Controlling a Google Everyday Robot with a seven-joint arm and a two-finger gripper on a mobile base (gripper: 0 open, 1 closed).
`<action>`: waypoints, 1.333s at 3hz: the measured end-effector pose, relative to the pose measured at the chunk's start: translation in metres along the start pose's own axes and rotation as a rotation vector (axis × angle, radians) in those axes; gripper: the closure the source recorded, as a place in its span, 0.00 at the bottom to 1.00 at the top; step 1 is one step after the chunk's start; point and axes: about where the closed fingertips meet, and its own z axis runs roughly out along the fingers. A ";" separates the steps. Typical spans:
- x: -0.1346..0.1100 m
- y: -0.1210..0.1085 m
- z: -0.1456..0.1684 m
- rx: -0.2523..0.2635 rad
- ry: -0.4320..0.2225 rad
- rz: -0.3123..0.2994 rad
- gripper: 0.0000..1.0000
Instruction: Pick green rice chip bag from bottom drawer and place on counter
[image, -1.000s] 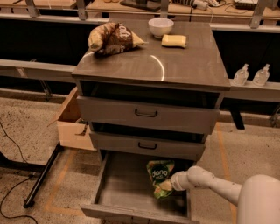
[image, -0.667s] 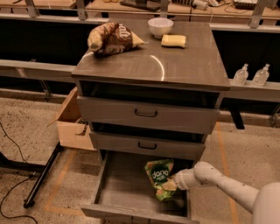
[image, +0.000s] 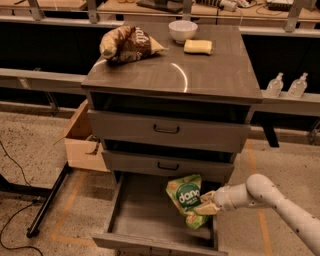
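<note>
The green rice chip bag (image: 186, 199) is light green with white "dang" lettering and hangs tilted above the right side of the open bottom drawer (image: 145, 220). My gripper (image: 206, 205) reaches in from the right on a white arm and is shut on the bag's right edge, holding it lifted off the drawer floor. The counter (image: 200, 75) is the shiny grey-brown cabinet top above the two closed upper drawers.
On the counter lie a brown snack bag (image: 127, 44), a white bowl (image: 183, 31) and a yellow sponge (image: 198, 47). A cardboard box (image: 82, 140) stands left of the cabinet. Two clear bottles (image: 286, 85) stand on a ledge at the right. A black stand leg and cables lie on the floor left.
The gripper has lifted the green bag up from the drawer floor and drawn it slightly right, and the arm has pulled back toward the right.
</note>
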 end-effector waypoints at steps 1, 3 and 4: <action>-0.040 0.028 -0.048 -0.082 -0.095 -0.104 1.00; -0.096 0.055 -0.095 -0.150 -0.188 -0.210 1.00; -0.097 0.058 -0.093 -0.144 -0.224 -0.209 1.00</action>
